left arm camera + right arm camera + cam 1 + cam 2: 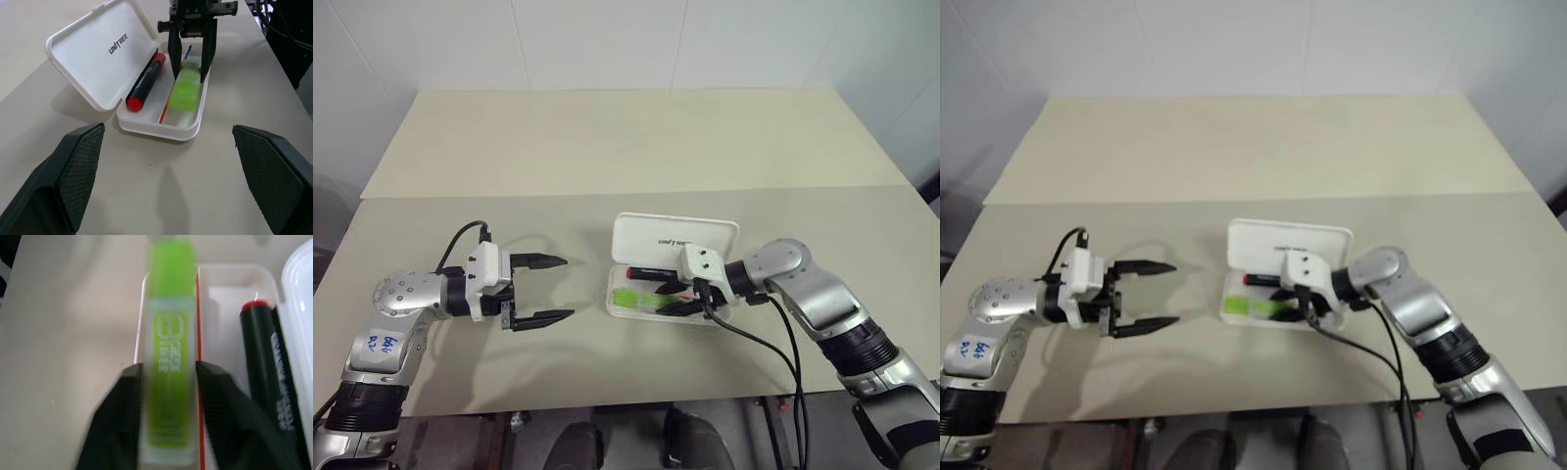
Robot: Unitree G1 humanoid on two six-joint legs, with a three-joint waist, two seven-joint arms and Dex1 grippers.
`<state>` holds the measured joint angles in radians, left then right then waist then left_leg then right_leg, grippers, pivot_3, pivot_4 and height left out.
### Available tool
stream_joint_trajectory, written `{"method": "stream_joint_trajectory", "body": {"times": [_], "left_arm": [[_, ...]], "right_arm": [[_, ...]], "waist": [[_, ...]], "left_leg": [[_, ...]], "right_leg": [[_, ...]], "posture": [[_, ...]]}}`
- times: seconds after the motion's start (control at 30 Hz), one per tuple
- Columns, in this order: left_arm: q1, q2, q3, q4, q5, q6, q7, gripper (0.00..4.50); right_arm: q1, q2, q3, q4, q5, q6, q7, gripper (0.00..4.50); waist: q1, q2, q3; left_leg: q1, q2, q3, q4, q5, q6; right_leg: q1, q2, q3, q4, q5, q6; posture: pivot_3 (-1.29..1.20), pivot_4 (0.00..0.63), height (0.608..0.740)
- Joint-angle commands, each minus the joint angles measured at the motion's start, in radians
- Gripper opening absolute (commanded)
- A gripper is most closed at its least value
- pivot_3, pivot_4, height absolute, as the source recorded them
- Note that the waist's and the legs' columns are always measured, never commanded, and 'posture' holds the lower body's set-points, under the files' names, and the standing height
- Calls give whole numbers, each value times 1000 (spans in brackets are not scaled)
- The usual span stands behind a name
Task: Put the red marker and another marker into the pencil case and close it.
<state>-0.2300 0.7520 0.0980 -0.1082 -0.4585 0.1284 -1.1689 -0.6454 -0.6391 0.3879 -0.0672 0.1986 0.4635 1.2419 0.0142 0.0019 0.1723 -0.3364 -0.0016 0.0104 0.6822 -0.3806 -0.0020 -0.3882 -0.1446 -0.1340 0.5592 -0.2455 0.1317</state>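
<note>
The table (607, 147) is a pale beige surface under both arms. On it the pencil case (673, 238) lies with its white lid swung up and back, dark lettering showing on the inside of the lid, its tray (161, 129) facing up.

The left gripper (546, 289) hovers over bare table well apart from the case, its two black fingers spread wide with nothing between them; the case lies out beyond its fingertips, along the line it points.

The right gripper (677, 303) reaches down into the tray from the case's other side. Its jaws stand one on each side of the lime-green highlighter (186, 89), parted a little. In the right wrist view the fingers (120, 426) flank the barrel closely, but whether they press on it or have just let go cannot be told. The highlighter lies lengthwise in the tray's near lane, beside a thin red line on the tray floor, its solid green end toward the fingertips' far side.

The red marker (145, 83) lies in the tray's other lane, against the lid's hinge side, just outside the right gripper's jaws and parallel to the highlighter.
</note>
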Motion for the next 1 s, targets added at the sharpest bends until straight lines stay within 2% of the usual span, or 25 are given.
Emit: {"method": "stream_joint_trajectory", "body": {"times": [0.03,0.13,0.17,0.37,0.5,0.63,0.77,1.0], "left_arm": [[-12,1,12,-25,-5,-3,8,4500],[-17,1,11,-20,-5,-4,9,4500],[-17,2,11,-19,-6,-4,8,4500],[-11,4,15,-21,-10,-1,8,4500],[34,18,43,-29,-8,-8,13,4500],[109,39,111,-22,-5,-28,23,4500],[227,50,243,30,21,-101,52,4500],[302,78,356,214,58,-249,40,4500]], "right_arm": [[-35,23,-23,-19,18,20,-5,3258],[-55,44,-42,-38,48,55,-7,4406],[-60,49,-52,-46,60,68,-10,4459],[-42,46,-159,-154,256,189,30,4459],[76,-59,-271,-244,367,190,106,4459],[148,-120,-380,-287,436,157,115,4459],[169,-173,-530,-201,419,63,88,4459],[211,-247,-578,-46,325,-117,113,4459]], "waist": [[-2,0,0],[-2,0,0],[-2,0,0],[-2,0,0],[9,0,0],[5,0,0],[-3,-1,0],[4,-3,-2]], "left_leg": [[0,0,0,0,0,0],[0,0,0,0,0,0],[0,0,0,0,0,0],[-1,0,-1,0,0,0],[-1,0,-2,0,-1,0],[-1,0,1,-1,-2,1],[1,1,4,-1,-2,1],[1,1,5,-1,-2,1]], "right_leg": [[0,0,0,0,0,0],[0,0,0,0,0,0],[0,0,0,0,0,0],[-1,0,0,1,0,0],[0,0,0,1,0,0],[-2,0,0,1,0,0],[-2,0,0,1,0,0],[-2,-1,1,0,0,0]], "posture": [[0,150,740],[0,150,740],[0,150,740],[0,150,740],[0,150,740],[0,150,740],[0,150,740],[0,150,740]]}}
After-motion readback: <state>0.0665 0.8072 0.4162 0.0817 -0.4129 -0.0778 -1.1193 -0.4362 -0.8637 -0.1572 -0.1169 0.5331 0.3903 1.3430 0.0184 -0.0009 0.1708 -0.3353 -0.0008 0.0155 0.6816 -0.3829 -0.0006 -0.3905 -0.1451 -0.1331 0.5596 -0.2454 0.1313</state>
